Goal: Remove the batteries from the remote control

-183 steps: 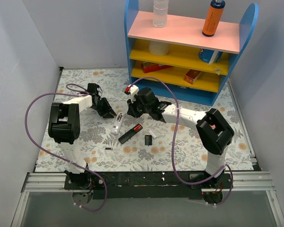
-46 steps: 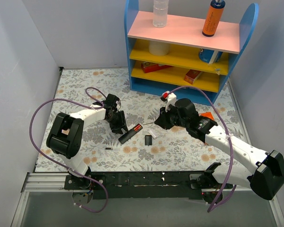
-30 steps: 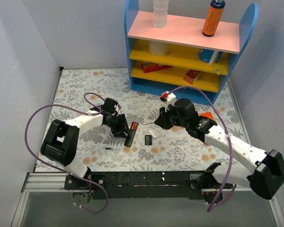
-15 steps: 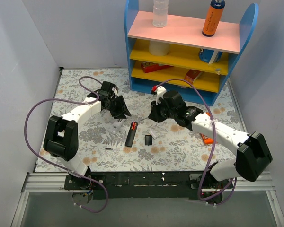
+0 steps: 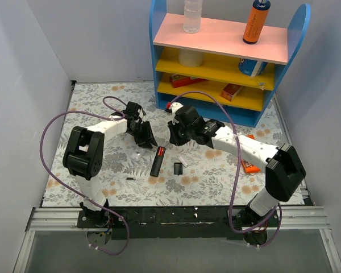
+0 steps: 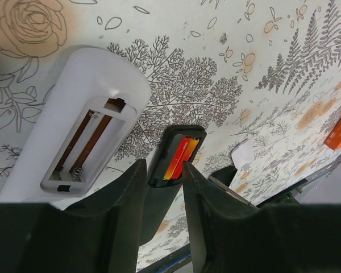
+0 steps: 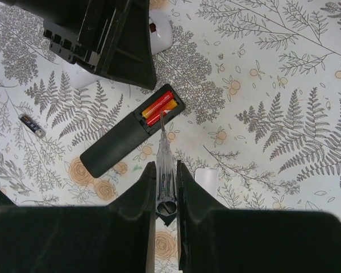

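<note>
Black remote control (image 5: pixel 156 161) on floral table cover (image 5: pixel 102 183), batteries (image 7: pixel 159 107) in open compartment; right gripper (image 7: pixel 165 170) clamping clear pointed pick (image 7: pixel 162 149) (tip at compartment edge); left gripper (image 6: pixel 162 173) parted, empty.

- Can read no word, number or brand in any view.
- On the orange bottle (image 5: pixel 256 23), far right on top of the shelf (image 5: pixel 216 42): dark lettering running down the side, too small to make out.
- On the red box (image 5: pixel 187 81) lower in the shelf: blurred print only, illegible.
- On the batteries (image 7: pixel 159 107) in the open remote control (image 7: pixel 122 142): red and yellow bands, no legible marking from either wrist view.
- On the orange pack (image 5: pixel 247 165) lying at the right of the counter (image 5: pixel 102 102): nothing legible.
</note>
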Available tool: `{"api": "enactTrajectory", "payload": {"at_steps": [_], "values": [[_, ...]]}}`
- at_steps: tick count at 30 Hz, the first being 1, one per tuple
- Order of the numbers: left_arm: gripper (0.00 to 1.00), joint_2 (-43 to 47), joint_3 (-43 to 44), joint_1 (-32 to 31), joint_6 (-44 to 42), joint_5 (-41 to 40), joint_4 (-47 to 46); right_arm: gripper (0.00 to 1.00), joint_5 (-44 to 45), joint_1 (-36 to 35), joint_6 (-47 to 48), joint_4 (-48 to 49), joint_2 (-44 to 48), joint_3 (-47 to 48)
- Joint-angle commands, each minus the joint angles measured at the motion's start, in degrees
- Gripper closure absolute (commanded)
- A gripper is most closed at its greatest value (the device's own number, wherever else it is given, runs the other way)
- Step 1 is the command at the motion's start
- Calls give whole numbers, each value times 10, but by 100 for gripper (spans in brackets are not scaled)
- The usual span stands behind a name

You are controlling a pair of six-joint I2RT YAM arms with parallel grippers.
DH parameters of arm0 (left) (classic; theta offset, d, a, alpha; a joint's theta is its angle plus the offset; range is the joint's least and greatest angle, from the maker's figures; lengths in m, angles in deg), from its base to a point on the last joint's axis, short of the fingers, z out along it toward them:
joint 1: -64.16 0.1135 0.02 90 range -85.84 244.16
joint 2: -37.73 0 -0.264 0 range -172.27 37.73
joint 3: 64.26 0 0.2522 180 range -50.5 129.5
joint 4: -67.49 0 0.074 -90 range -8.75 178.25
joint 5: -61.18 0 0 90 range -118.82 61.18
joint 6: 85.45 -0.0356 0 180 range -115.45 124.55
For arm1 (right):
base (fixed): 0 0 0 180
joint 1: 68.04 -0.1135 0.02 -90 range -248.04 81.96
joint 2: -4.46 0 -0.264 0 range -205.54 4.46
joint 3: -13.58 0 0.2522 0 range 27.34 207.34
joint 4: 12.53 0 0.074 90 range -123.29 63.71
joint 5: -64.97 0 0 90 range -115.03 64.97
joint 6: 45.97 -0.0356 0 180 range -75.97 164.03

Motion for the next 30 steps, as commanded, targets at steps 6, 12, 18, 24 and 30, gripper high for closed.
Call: {"api": "enactTrajectory", "payload": {"at_steps": [6,12,18,24,30], "values": [[72,-11,-19,2,-25,35,-28,99,40,-24,-6,-57,-51,78],[73,-27,-16,2,-25,39,-23,99,42,-28,-26,-66,-67,93],[75,-30,-18,2,-26,42,-22,99,46,-29,-45,-78,-78,108],[77,-31,-18,2,-26,58,-23,99,56,-30,-59,-110,-98,133],[78,-29,-22,2,-25,71,-27,99,59,-30,-67,-128,-116,149]]}}
